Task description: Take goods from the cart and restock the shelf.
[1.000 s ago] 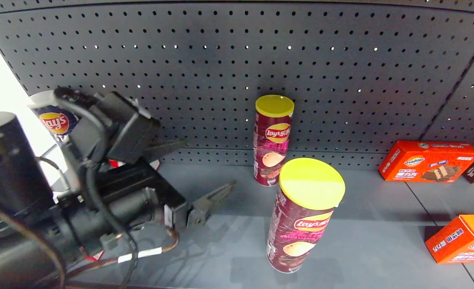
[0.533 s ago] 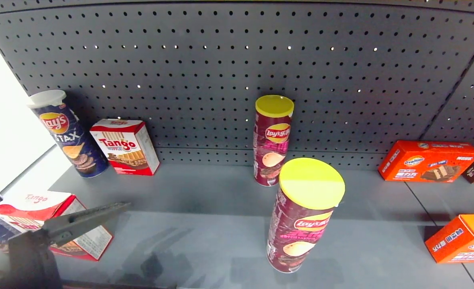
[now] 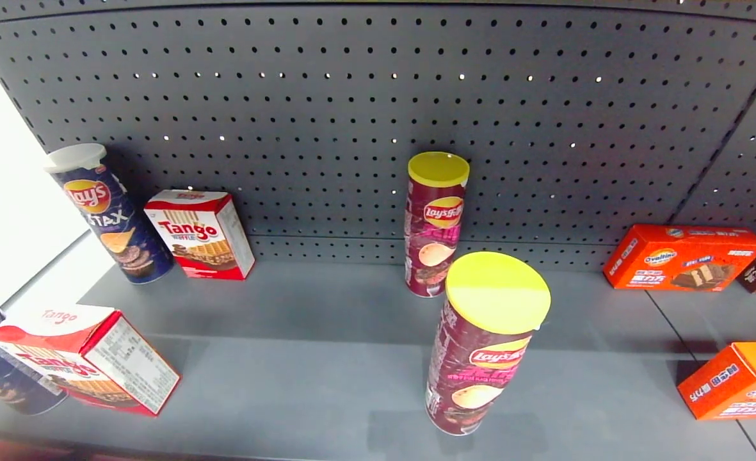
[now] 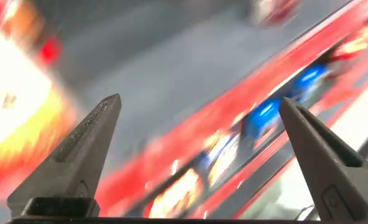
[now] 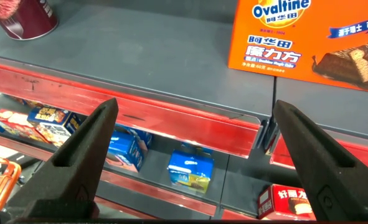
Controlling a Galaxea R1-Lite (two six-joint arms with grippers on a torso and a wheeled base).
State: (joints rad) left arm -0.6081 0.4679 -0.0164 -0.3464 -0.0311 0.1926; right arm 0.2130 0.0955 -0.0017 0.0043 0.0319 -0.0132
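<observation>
Shelf (image 3: 326,384), partly stocked: two maroon chip cans (image 3: 480,346) stand at centre frame, a blue chip can (image 3: 112,211) and a wafer box (image 3: 201,234) at left, and orange boxes (image 3: 682,256) at right. The left gripper (image 4: 199,102) and right gripper (image 5: 196,104) gape empty, so the next item probably has to be fetched from the cart.

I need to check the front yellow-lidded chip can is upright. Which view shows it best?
The head view: the front chip can shows whole, lid to base, upright on the shelf. The right wrist view catches just its base; in the left wrist view I cannot make it out.
</observation>
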